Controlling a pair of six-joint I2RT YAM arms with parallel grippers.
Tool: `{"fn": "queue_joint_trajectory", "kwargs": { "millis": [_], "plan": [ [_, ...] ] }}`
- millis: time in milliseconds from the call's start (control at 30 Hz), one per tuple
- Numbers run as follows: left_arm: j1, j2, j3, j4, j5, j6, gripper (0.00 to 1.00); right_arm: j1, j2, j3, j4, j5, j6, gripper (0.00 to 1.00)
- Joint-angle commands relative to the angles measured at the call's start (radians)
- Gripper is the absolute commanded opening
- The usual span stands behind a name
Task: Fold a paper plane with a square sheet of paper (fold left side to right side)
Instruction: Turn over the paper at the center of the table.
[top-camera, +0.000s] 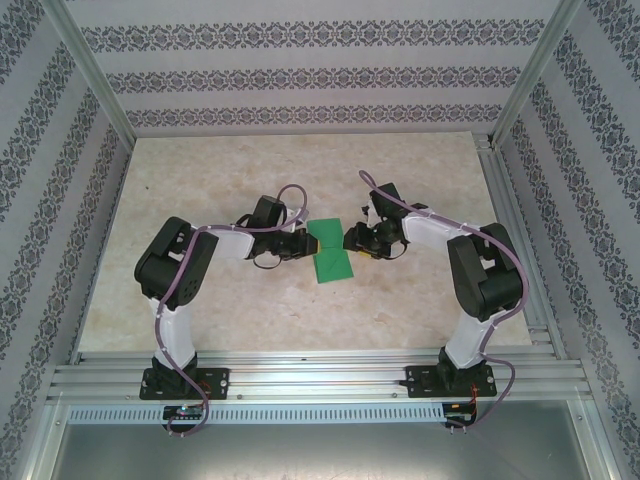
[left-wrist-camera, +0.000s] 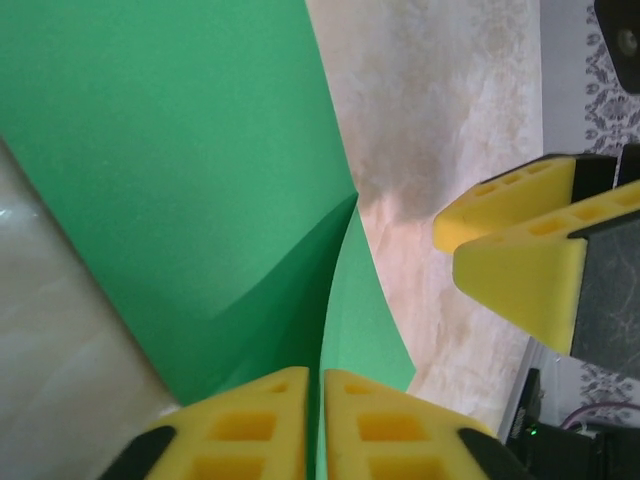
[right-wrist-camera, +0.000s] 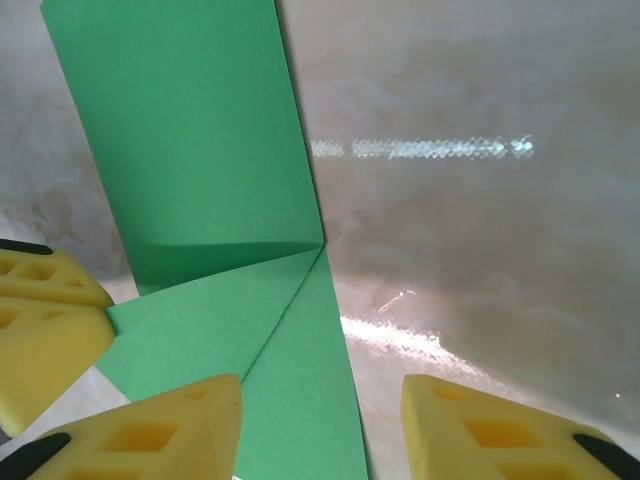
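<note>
Jaws of left gripper (left-wrist-camera: 320, 388) pressed together, with a thin green edge pinched between them. It has hold of the sheet of paper (left-wrist-camera: 180, 150) at its left side. From the pinch the paper rises and bends, one crease running away from the fingertips, so the held part is off the table (top-camera: 220, 180) while the rest lies flat.

Right gripper (right-wrist-camera: 322, 388) stands partly open and holds nothing. Its wrist view shows the paper reaching in between the two yellow fingers, closer to the finger on that picture's left; no contact that I can confirm.

From above: the sheet sits mid-table between the two grippers, which face each other across its middle. Left gripper at its left edge, right gripper at its right edge, both close. Long axis runs roughly away from the arm bases, slightly tilted.

Judgement: fold in progress, not yet closed. The left arm owns the moving edge; the target edge lies to its right, just at the open right gripper. The carry should go across the long axis, left to right. Risk: the flat part sliding if nothing pins it.
</note>
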Motion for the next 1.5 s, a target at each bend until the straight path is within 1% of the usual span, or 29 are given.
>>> {"fn": "queue_joint_trajectory", "kwargs": {
  "millis": [0,133,300,467,633,733,800,967,1133,1267,1467],
  "plan": [
    [-0.009,-0.02,0.0,0.018,-0.015,0.014,0.05,-0.014,-0.028,-0.026,0.076,-0.052,0.022,0.48],
    [0.001,-0.058,-0.053,0.033,-0.026,0.007,0.01,-0.016,-0.021,-0.05,0.138,-0.09,0.053,0.49],
    [0.02,-0.082,-0.114,0.093,-0.023,-0.028,0.0,-0.015,0.001,-0.054,0.186,-0.133,0.076,0.47],
    [0.021,-0.069,-0.114,0.105,-0.013,-0.029,0.01,-0.001,0.003,-0.047,0.221,-0.162,0.087,0.46],
    [0.02,-0.061,-0.092,0.099,-0.01,-0.023,0.01,0.025,-0.002,-0.016,0.2,-0.144,0.061,0.49],
    [0.02,-0.058,-0.08,0.096,-0.011,-0.022,0.01,0.042,0.009,0.011,0.167,-0.12,0.044,0.54],
    [0.02,-0.055,-0.076,0.094,-0.009,-0.02,0.01,0.058,0.024,0.041,0.135,-0.1,0.028,0.55],
    [0.021,-0.044,-0.067,0.097,-0.01,-0.02,0.02,0.089,0.073,0.094,0.099,-0.077,0.02,0.55],
    [0.021,-0.039,-0.065,0.099,-0.018,-0.022,0.02,0.098,0.096,0.11,0.1,-0.075,0.029,0.5],
    [0.02,-0.027,-0.06,0.099,-0.027,-0.022,0.04,0.095,0.095,0.107,0.093,-0.07,0.028,0.41],
    [0.021,-0.021,-0.056,0.101,-0.048,-0.028,0.12,0.093,0.084,0.099,0.093,-0.073,0.029,0.27]
  ]
}}
